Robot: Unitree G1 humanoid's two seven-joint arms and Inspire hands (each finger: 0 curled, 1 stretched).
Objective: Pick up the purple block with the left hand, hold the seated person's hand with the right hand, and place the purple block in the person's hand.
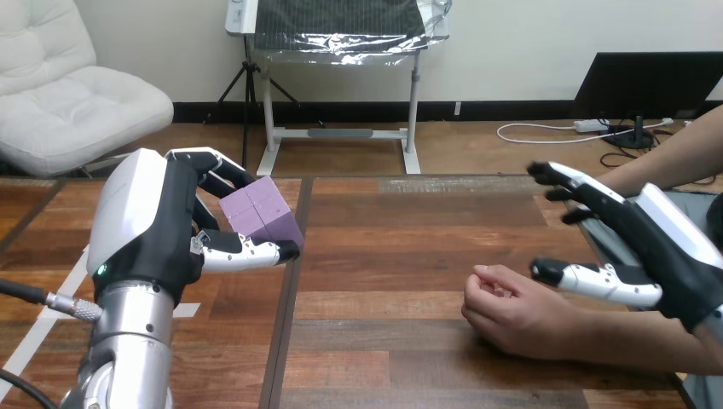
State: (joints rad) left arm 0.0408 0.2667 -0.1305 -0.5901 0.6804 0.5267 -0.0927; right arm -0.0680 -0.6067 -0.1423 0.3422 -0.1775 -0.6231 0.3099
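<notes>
We look down across a wooden table (384,256). At the left, the robot's left hand (162,226) grips the purple block (260,213): its fingers (209,162) curl over the block's far upper side and its thumb (247,251) lies along the block's near lower edge, pinching it between them. The block sits at the left of the scene, on the right side of that hand and over the dark seam that runs near to far through the table; we cannot tell whether it is touching the table or lifted off it. It looks about as wide as it is tall, so we can make out no long axis. It is tilted, with one broad face, crossed by thin seams, turned up and toward us, and a lower corner pointing right. At the right, the robot's right hand (661,251) is open, with fingers straight and spread toward the left and thumb stretched out below them. The person's hand (511,311) rests on the table near the right, loosely curled, and well apart from the block. The right hand is just above the person's wrist; we cannot tell whether they touch, and nothing is curled round the wrist.
</notes>
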